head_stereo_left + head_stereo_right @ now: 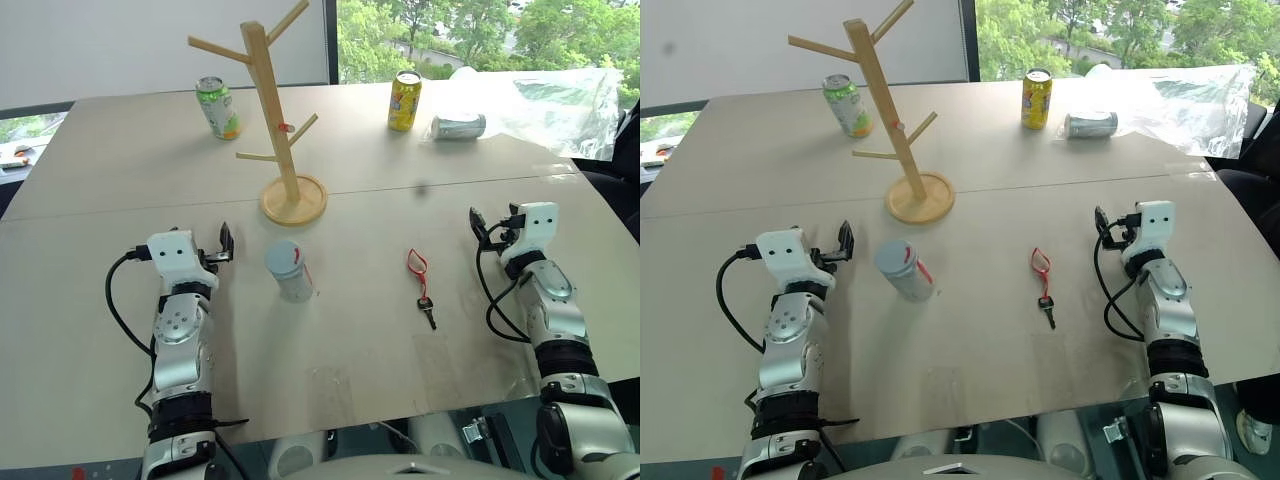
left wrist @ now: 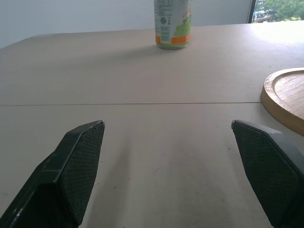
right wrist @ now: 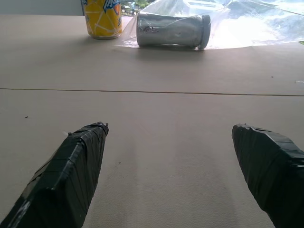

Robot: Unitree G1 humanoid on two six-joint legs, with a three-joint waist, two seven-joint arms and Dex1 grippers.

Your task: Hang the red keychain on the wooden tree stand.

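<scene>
Red keychain [image 1: 420, 275] lies flat on table [image 1: 100, 160], loop toward the far side, dark key nearest the robot, between the upright grey can and right gripper [image 1: 483, 226]; wooden tree stand [image 1: 272, 110] stands well apart, farther back & to the left. Both grippers sit low over the table w/ fingers spread wide, nothing held; left gripper [image 1: 222, 246] is just beside the grey can.

Risks, biggest first: stand is tall on a smallish disc base, so a knock from an arm reaching for a peg could likely tip it. Grey can may tip over if brushed. Keychain is thin and flat, so fingers may slide over it or catch the key only, leaving loop dangling badly for hooking.

Hard to see: stand's top peg is cut off at frame edge; the small red mark on the pole can't be made out clearly.
</scene>
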